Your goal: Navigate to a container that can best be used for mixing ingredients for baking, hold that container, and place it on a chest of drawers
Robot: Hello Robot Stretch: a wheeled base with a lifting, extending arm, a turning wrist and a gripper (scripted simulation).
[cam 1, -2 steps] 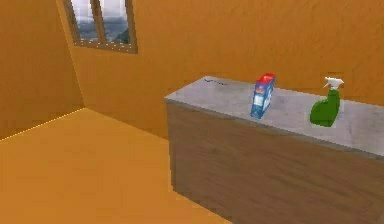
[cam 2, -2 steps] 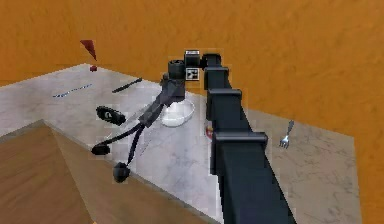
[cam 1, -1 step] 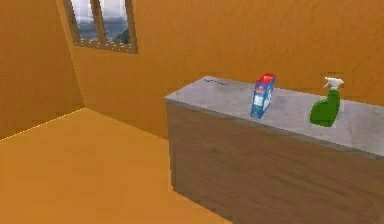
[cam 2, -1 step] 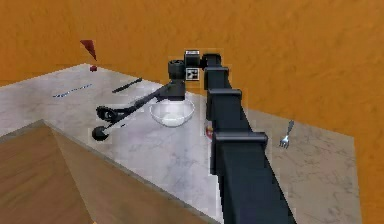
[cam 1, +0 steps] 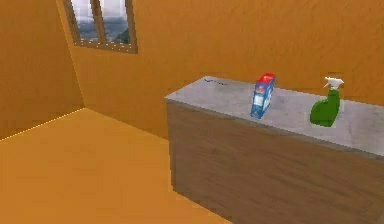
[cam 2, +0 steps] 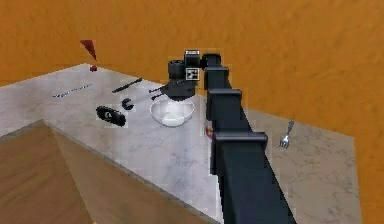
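A clear glass bowl point(cam 2: 172, 113) stands on the grey stone countertop point(cam 2: 120, 145) in the arm side view. The dark arm point(cam 2: 235, 130) reaches out over the counter, and its gripper point(cam 2: 168, 93) sits at the bowl's far rim. Because the bowl lies right at the gripper's far end on the counter, I cannot tell whether the gripper holds anything, or whether it touches the bowl.
A black object point(cam 2: 110, 114), a dark utensil point(cam 2: 127, 86), a red item point(cam 2: 90, 50) and a fork point(cam 2: 287, 135) lie on the counter. Ahead, a wood-fronted counter point(cam 1: 250, 165) carries a blue and red box point(cam 1: 263, 96) and a green spray bottle point(cam 1: 327, 102). A window point(cam 1: 102, 22) and orange floor lie at the forward view's left.
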